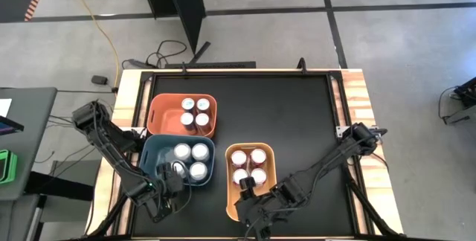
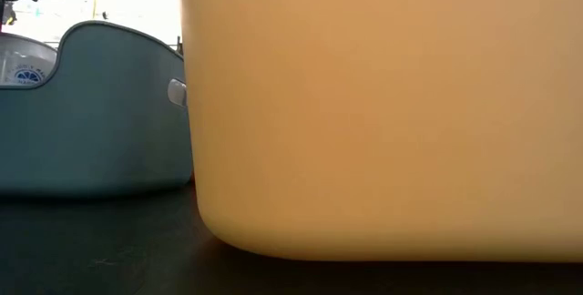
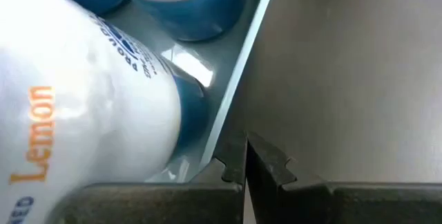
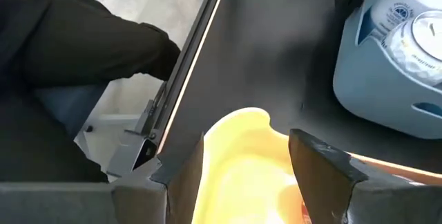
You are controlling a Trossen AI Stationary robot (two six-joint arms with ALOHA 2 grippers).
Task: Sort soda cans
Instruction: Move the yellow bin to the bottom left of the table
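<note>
Cans [image 1: 192,161] stand sorted by colour, silver-white ones in the blue bin [image 1: 152,155] and red ones in the yellow bin [image 1: 231,196] beside it. Left gripper [image 3: 246,165], pressed together, sits at the blue bin's wall; right gripper [image 4: 243,172], spread, straddles the yellow bin's rim.

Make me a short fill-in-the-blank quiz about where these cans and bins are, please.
1. The red cans sit in the ____ bin.
2. The orange bin holds ____ cans.
3. The left gripper is at the ____ bin.
4. The right gripper's fingers are ____.

Missing words: yellow; four; blue; open
</note>
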